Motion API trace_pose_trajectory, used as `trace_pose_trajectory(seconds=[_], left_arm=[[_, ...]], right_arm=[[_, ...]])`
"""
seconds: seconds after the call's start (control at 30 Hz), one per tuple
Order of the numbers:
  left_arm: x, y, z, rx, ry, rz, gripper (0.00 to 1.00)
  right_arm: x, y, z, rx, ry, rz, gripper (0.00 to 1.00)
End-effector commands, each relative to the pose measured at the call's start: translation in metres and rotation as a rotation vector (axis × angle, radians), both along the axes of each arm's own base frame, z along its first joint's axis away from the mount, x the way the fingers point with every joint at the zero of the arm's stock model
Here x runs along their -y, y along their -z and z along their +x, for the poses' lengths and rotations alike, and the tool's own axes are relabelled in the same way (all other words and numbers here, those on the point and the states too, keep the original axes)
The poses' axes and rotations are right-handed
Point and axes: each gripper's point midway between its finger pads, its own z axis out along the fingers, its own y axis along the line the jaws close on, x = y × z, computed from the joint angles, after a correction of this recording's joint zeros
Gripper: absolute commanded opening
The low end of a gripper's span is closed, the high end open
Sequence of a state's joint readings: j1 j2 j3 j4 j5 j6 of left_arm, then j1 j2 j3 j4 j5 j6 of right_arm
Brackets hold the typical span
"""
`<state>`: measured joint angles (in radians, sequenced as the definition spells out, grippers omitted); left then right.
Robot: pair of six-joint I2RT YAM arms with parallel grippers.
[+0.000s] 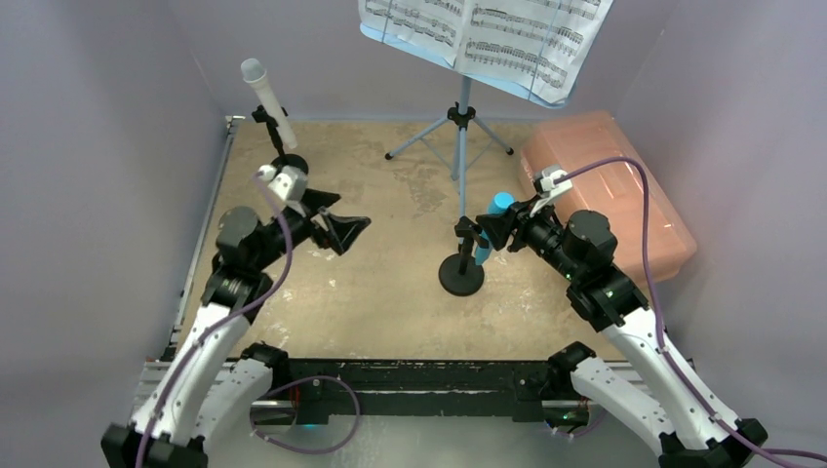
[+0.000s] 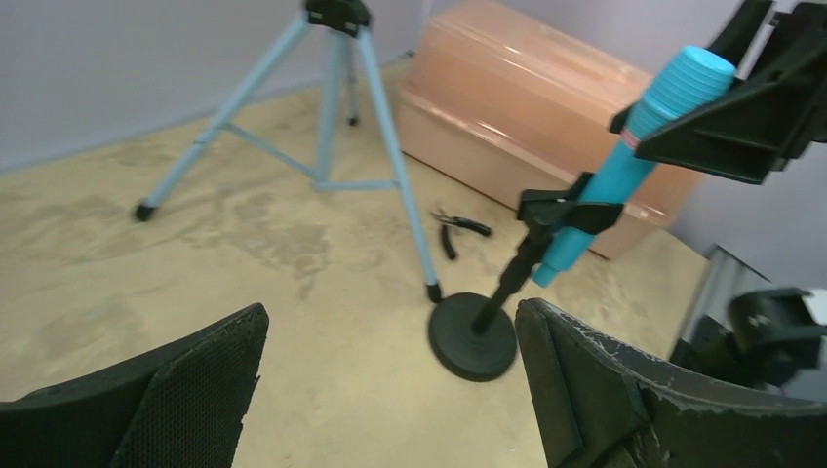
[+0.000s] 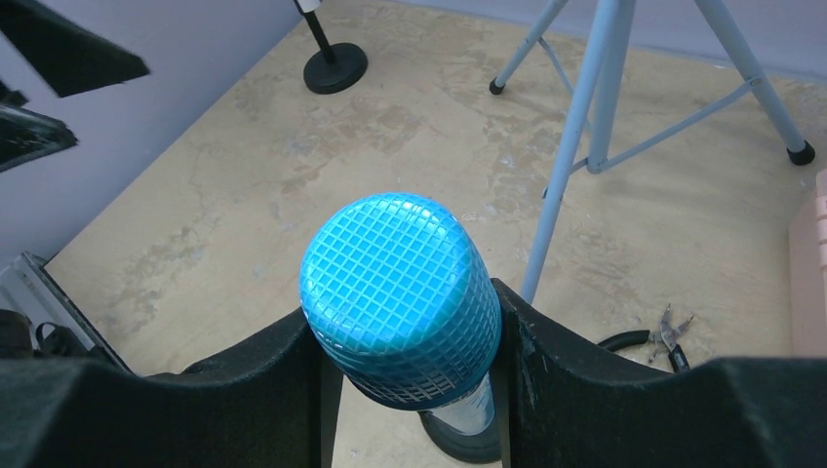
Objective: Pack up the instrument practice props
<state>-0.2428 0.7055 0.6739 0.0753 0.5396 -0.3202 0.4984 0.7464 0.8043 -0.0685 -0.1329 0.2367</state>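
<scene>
The step in hand looks to be freeing the blue microphone (image 1: 499, 205) from its round-based holder (image 1: 461, 276), which stands mid-frame on the surface (image 1: 322, 322), just below the music rack (image 1: 460, 127) legs. The right tool (image 1: 492, 226) is clenched on the microphone's mesh head, a finger against each side in the right wrist view; the handle sits in the holder's clip. The left tool (image 1: 341, 232) hangs released left of centre, holding nothing. The next move probably calls for a pull along the handle out of the clip, then a carry to the pink box (image 1: 610, 190) at right, whose lid appears shut. The white microphone (image 1: 268, 97) stands clipped at upper left
</scene>
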Motion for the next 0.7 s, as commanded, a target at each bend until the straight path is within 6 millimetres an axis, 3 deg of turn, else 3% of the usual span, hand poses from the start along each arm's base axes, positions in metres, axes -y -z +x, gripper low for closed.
trace_pose_trajectory(seconds=[0.0, 0.13, 0.3, 0.5, 0.67], left_arm=[[0.058, -0.02, -0.006, 0.09, 0.245, 0.076, 0.98], [0.108, -0.006, -0.003, 0.101, 0.346, 0.134, 0.97], [0.152, 0.012, 0.007, 0.158, 0.419, 0.159, 0.96], [0.179, 0.031, 0.011, 0.278, 0.574, 0.23, 0.87], [0.192, 0.039, 0.018, 0.368, 0.635, 0.265, 0.88]], right_arm=[[-0.009, -0.004, -0.004, 0.004, -0.063, -0.016, 0.29], [-0.009, -0.001, -0.005, -0.006, -0.067, -0.026, 0.29], [-0.01, 0.0, -0.008, -0.004, -0.079, -0.034, 0.29], [-0.01, 0.003, -0.011, -0.013, -0.096, -0.041, 0.29], [-0.012, 0.006, -0.012, -0.019, -0.107, -0.045, 0.29]])
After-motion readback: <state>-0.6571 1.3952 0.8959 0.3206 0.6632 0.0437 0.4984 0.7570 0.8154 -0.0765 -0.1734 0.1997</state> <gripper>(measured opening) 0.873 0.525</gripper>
